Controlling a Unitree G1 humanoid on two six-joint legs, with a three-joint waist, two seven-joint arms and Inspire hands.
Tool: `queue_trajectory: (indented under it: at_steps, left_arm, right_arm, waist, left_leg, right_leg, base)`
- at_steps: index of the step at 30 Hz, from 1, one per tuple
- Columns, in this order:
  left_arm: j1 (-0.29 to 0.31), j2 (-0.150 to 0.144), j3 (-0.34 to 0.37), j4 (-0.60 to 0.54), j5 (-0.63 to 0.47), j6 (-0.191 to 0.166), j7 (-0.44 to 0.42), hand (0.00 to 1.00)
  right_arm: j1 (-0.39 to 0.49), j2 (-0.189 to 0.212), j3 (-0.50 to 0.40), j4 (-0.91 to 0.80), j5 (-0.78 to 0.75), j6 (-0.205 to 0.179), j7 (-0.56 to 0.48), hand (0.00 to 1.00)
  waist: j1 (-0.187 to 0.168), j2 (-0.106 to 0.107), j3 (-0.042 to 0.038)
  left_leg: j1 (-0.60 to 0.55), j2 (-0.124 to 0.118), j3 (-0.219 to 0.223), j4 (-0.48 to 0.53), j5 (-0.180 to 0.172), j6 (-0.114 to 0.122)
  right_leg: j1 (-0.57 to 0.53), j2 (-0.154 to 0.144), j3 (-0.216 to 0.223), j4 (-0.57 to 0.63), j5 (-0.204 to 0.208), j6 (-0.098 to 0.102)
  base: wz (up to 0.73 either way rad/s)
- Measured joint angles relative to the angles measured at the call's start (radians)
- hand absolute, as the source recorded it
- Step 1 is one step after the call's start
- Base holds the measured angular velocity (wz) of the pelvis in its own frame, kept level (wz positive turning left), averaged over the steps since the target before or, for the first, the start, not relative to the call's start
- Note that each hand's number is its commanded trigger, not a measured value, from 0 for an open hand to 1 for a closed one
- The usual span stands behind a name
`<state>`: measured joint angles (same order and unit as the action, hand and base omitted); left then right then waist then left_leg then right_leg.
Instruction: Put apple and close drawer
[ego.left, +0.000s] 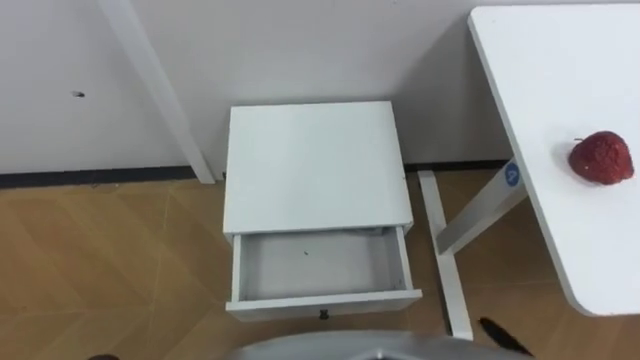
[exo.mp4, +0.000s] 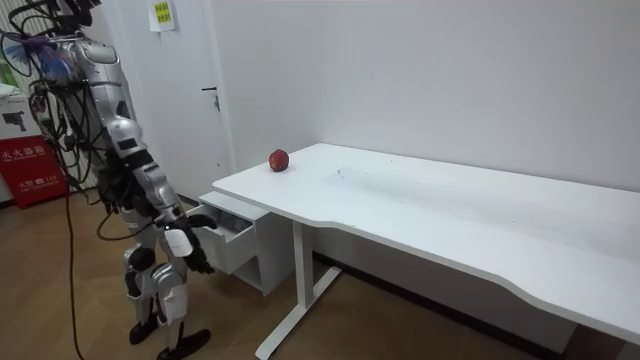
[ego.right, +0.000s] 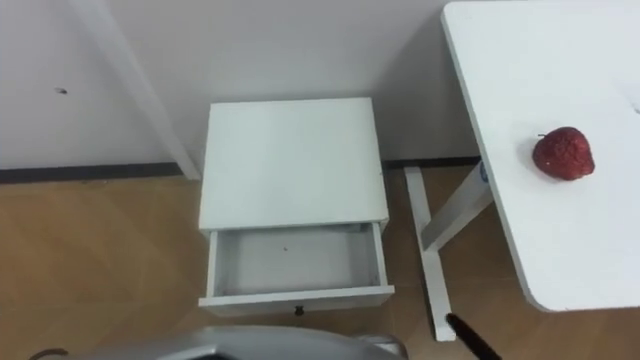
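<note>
A red apple (ego.left: 601, 158) lies on the white table (ego.left: 540, 110) at the right, near its left edge; it also shows as the apple (exo.mp4: 278, 160) at the table's end. To the table's left, a low white cabinet (ego.left: 315, 165) stands against the wall. Its drawer (ego.left: 320, 265) is pulled out and holds nothing. I stand bent forward in front of the cabinet. My right hand (exo.mp4: 187, 244) hangs with relaxed fingers just before the drawer; one dark fingertip (ego.left: 505, 337) shows at the lower right. A dark sliver of my left hand (ego.left: 100, 357) shows at the bottom edge.
The table's white leg and foot (ego.left: 447, 262) stand right beside the cabinet. A white door frame stands at the wall to the cabinet's left. Wooden floor lies around the cabinet. A red box (exo.mp4: 30, 170) stands behind me.
</note>
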<state>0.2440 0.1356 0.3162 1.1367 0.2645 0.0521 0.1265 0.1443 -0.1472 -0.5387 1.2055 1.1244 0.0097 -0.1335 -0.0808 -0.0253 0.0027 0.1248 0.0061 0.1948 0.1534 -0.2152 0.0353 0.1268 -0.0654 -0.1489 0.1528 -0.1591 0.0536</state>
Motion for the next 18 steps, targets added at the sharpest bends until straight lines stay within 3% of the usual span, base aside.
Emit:
queue_trajectory:
  at_steps: [2,7,12,14,18]
  left_arm:
    - [-0.001,0.010,0.000,0.000,-0.001,-0.017,0.000,0.00]
    - [0.009,0.033,0.000,0.003,0.000,-0.015,-0.001,0.00]
    - [0.029,0.047,0.004,0.000,0.003,-0.008,-0.001,0.00]
    - [0.027,0.052,0.006,-0.005,0.001,-0.008,-0.001,0.00]
    - [0.028,0.053,0.007,-0.044,0.007,-0.007,0.000,0.00]
  right_arm:
    - [-0.013,-0.007,-0.064,-0.010,0.131,-0.021,-0.025,0.00]
    - [-0.022,-0.017,-0.144,-0.017,0.251,-0.032,-0.070,0.00]
    - [-0.038,-0.030,-0.231,-0.086,0.302,-0.043,-0.162,0.00]
    - [-0.048,-0.054,-0.254,-0.119,0.298,-0.060,-0.242,0.00]
    - [-0.047,-0.078,-0.272,-0.273,0.297,-0.086,-0.345,0.00]
  waist:
    - [-0.013,-0.008,-0.0021]
    - [-0.031,-0.029,-0.0040]
    - [-0.053,-0.045,-0.0056]
    - [-0.057,-0.051,-0.0046]
    - [-0.070,-0.049,-0.0055]
  left_leg:
    - [0.000,0.000,0.005,0.000,0.000,0.000]
    - [-0.004,-0.001,0.007,0.000,0.000,0.000]
    - [-0.010,-0.002,0.015,0.009,0.000,0.001]
    - [-0.013,-0.002,0.015,0.011,0.000,0.001]
    - [-0.042,-0.002,0.015,0.015,-0.001,0.001]
  right_leg:
    - [-0.005,0.000,0.006,0.003,0.000,0.000]
    - [-0.014,0.001,0.009,0.018,-0.001,-0.002]
    - [-0.023,0.001,0.009,0.020,-0.001,-0.002]
    - [-0.025,0.001,0.009,0.021,-0.001,-0.002]
    - [-0.053,0.000,0.009,0.032,-0.001,-0.002]
  base:
    - [-0.07]
    - [-0.02]
    - [-0.04]
    - [0.00]
    - [0.00]
